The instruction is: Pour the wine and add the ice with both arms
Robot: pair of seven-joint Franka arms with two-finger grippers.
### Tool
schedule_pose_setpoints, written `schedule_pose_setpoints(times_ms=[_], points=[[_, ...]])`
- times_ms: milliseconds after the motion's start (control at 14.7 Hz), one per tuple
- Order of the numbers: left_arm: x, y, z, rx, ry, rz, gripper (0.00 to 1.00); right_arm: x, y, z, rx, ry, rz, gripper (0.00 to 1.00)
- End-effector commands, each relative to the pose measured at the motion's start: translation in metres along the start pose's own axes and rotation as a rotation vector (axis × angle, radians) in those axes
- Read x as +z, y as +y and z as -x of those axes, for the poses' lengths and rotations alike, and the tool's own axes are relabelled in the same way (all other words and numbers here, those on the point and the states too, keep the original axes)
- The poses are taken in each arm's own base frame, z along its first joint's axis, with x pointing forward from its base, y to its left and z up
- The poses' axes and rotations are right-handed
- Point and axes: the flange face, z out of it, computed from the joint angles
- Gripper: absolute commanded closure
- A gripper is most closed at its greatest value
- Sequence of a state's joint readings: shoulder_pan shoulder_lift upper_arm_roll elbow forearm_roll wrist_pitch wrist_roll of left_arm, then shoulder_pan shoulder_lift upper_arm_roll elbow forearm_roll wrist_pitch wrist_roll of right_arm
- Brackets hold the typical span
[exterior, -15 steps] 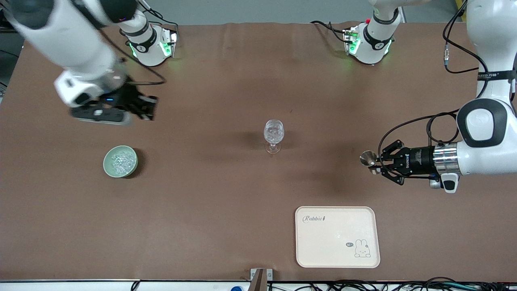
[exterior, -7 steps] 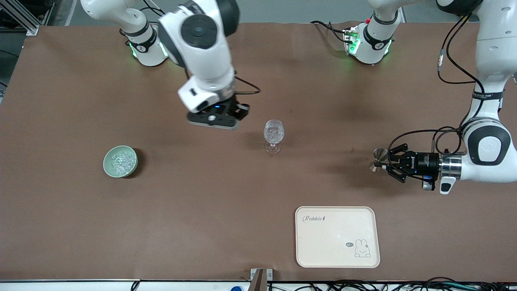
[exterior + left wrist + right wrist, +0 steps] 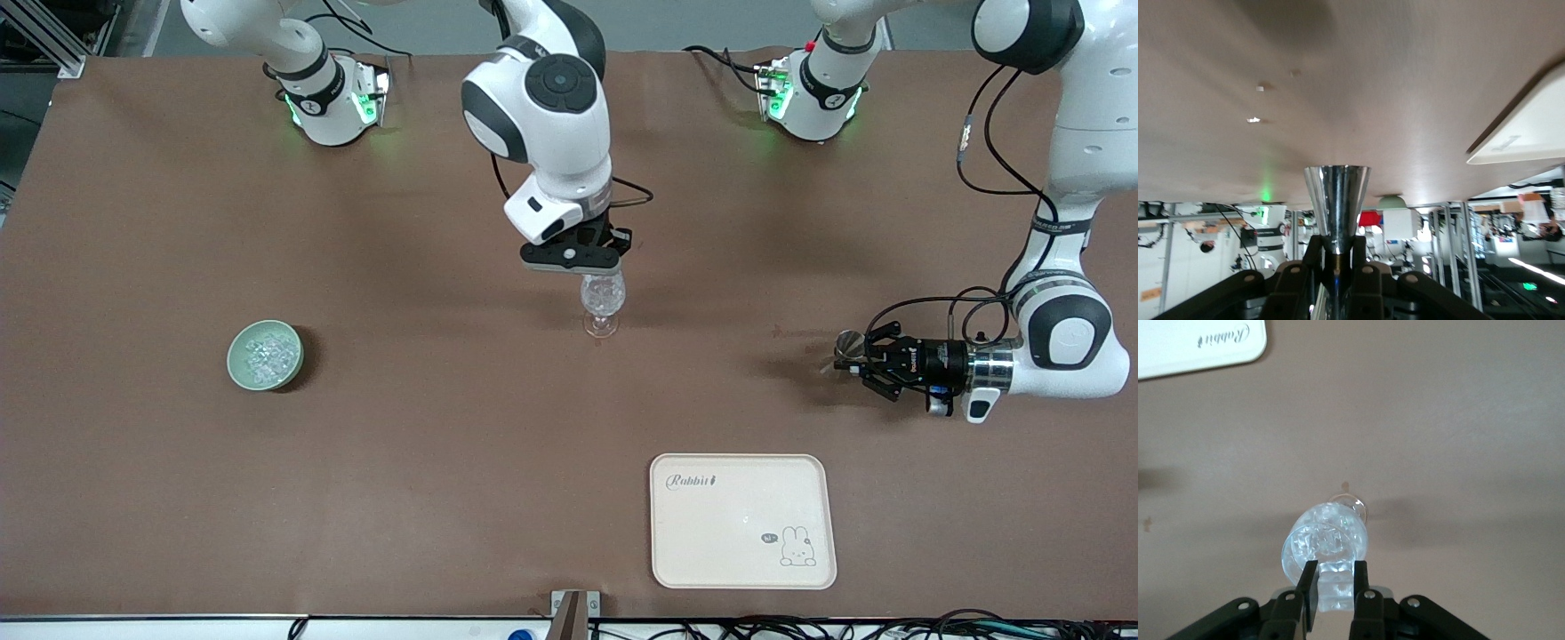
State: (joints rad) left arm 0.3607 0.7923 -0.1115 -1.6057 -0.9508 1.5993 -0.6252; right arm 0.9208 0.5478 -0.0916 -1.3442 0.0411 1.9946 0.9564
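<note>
- Moved: right end effector (image 3: pixel 594 263) swung from bowl (image 3: pixel 265 356) side to over glass (image 3: pixel 603 300), pinching ice (image 3: pixel 1334 588).
- Left end effector (image 3: pixel 859 364): gripping steel jigger (image 3: pixel 847 347).
- I'd centre, release low.

the tray (image 3: pixel 742 569) bears the script word "rabbit" at one corner and a small "hi" bubble beside a drawn rabbit.
</note>
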Motion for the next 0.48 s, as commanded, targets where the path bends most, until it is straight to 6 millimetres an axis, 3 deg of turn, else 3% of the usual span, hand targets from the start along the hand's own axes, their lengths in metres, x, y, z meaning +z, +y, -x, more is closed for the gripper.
schedule_pose_setpoints(times_ms=[0, 409], points=[[0.0, -0.005, -0.016, 0.002, -0.073, 0.03, 0.99, 0.006, -0.011, 0.008, 0.016, 0.004, 0.007, 0.94], [0.012, -0.017, -0.051, -0.048, -0.123, 0.053, 0.9, 0.018, -0.021, 0.009, 0.022, 0.034, -0.035, 0.93]])
